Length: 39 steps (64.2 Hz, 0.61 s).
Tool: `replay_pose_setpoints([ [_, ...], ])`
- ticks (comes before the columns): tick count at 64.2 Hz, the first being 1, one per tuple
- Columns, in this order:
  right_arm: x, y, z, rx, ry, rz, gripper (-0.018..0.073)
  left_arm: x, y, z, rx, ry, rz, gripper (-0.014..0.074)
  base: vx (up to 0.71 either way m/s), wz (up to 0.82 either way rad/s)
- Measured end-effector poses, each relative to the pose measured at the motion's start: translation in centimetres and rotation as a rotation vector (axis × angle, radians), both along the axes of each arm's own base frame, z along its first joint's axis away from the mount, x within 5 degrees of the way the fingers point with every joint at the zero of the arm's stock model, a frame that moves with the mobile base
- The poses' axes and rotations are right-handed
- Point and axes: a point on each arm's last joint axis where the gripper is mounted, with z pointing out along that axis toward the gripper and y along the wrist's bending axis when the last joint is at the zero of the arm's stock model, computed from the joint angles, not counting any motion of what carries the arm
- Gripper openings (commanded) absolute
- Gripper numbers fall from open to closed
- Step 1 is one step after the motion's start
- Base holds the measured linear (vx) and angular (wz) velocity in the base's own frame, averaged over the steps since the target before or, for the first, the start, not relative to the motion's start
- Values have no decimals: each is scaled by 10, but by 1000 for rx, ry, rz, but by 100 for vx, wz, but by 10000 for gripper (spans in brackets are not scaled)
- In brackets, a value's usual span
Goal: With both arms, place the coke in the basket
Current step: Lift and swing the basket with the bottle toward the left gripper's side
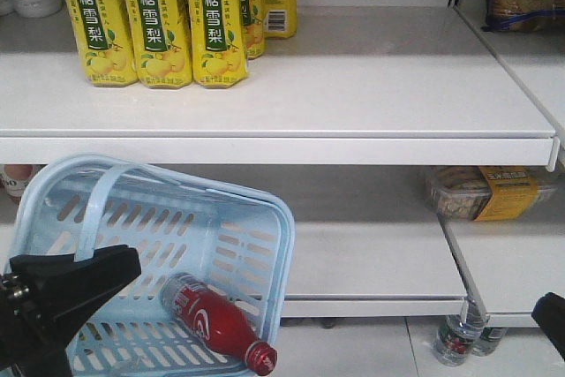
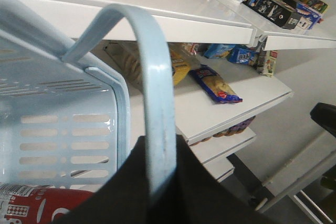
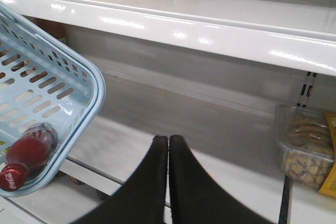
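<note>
White store shelves (image 1: 353,94) fill the background, yellow drink cartons (image 1: 159,24) on the top one. Basket (image 1: 247,245) hangs tilted below that shelf's front edge, held up by its handle (image 2: 157,103). Left pincer (image 2: 157,182) is pinching the handle, dark fingers on either side of the loop. Coke (image 1: 216,324), a red bottle with a red cap, lies on its side inside the basket at the low corner, cap toward the rim. Right pincer (image 3: 168,145) is pressed together, holding nothing, right of the basket and apart from it. Snack tub (image 3: 307,153) sits on the lower shelf, far right of the basket.
</note>
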Motion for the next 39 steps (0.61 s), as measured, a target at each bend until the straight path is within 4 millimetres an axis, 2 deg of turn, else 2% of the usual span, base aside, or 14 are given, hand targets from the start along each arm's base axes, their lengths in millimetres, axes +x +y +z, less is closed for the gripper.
replay_pose_setpoints([
  [22,0,0,0,0,0,0,-9,-9,15,-4,62,48,93,-6,0,0],
  [39,0,0,0,0,0,0,-9,-15,30,-34,64,85,212,-6,0,0],
])
